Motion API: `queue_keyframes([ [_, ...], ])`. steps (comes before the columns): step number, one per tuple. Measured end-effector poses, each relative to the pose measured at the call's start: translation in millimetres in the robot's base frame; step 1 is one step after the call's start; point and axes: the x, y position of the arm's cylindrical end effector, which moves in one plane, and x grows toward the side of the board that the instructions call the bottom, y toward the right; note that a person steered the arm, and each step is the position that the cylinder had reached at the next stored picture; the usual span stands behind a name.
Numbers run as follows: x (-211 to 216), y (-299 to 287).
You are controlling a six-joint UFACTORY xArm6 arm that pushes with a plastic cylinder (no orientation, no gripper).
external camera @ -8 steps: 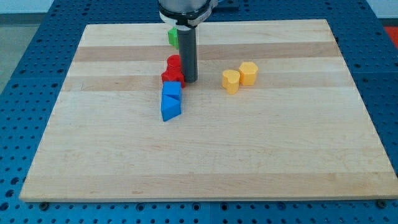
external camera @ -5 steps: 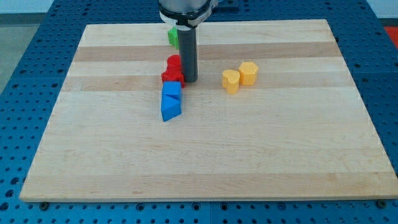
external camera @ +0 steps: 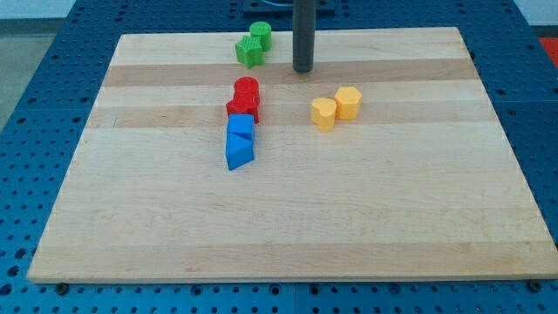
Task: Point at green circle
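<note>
The green circle block (external camera: 260, 35) stands near the board's top edge, touching a second green block (external camera: 248, 51) just below and left of it. My tip (external camera: 302, 70) rests on the board to the right of both green blocks and a little lower, apart from them by a short gap. The rod rises straight up out of the view's top.
Two red blocks (external camera: 245, 98) sit below the green ones, with two blue blocks (external camera: 239, 139) right under them in a column. Two yellow blocks (external camera: 336, 107) lie to the right, below my tip. The wooden board (external camera: 279, 218) rests on a blue perforated table.
My tip moved from beside the red blocks up and to the right, to near the board's top. The green circle, hidden before by the arm, now shows.
</note>
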Motion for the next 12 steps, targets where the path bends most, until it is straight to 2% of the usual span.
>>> queue_keyframes([
  [2,6.4,-52.3],
  [4,9.7,-130.3],
  [5,-1.0,-173.2],
  [6,-38.2,-187.6],
  [7,-75.4,-183.9],
  [8,-89.7,-168.9],
  [12,-88.1,-79.9],
])
